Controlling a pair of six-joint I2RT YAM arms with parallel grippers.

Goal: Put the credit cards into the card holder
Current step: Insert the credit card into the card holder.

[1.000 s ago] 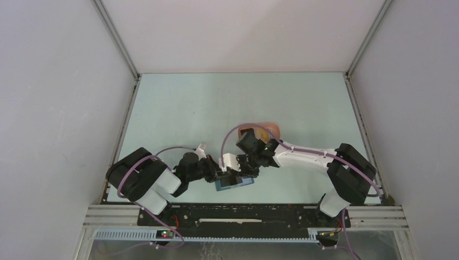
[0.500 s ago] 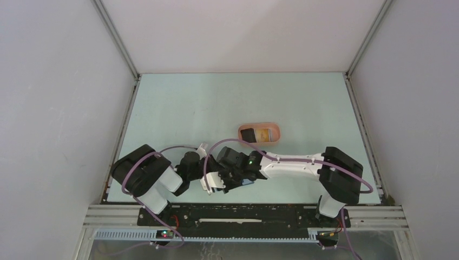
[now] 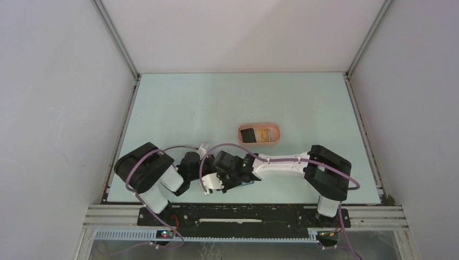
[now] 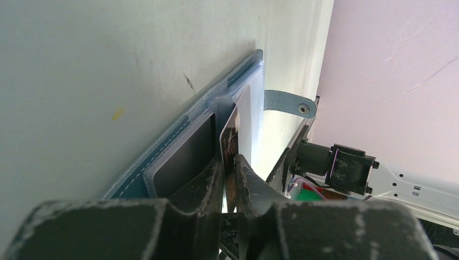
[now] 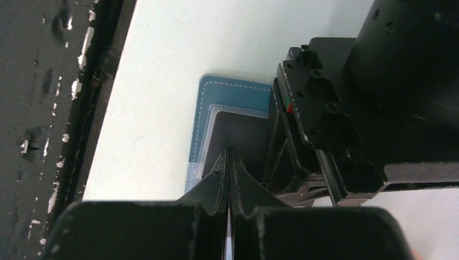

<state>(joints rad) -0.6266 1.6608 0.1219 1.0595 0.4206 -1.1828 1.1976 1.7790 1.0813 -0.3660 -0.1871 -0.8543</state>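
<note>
Left gripper (image 4: 228, 162): fingers set close on either side of a printed card (image 4: 231, 122). I cannot tell whether they pinch it or merely flank it.
Printed card: pale with dark print, standing on edge, its far end at the inner pockets of the card holder (image 4: 178, 127).
Right gripper (image 5: 228, 162): fingers pressed together, nothing seen between them, tips low over the open holder's inner face.
Card holder: blue with pale stitching, lying open on the counter (image 4: 108, 54) near its front edge, between the two grippers. Its snap tab (image 4: 287, 102) sticks out to one side.
Black card (image 4: 184, 157): lodged in a pocket of the holder, beside the printed card.
Arms: in the top view both wrists meet low and left of centre, covering most of the holder.
Tray (image 3: 275, 130): salmon-pink oval, further back on the counter and well apart from the grippers.
Tray contents: a dark tray card (image 3: 248, 134) and an orange tray card (image 3: 263, 135), side by side.
</note>
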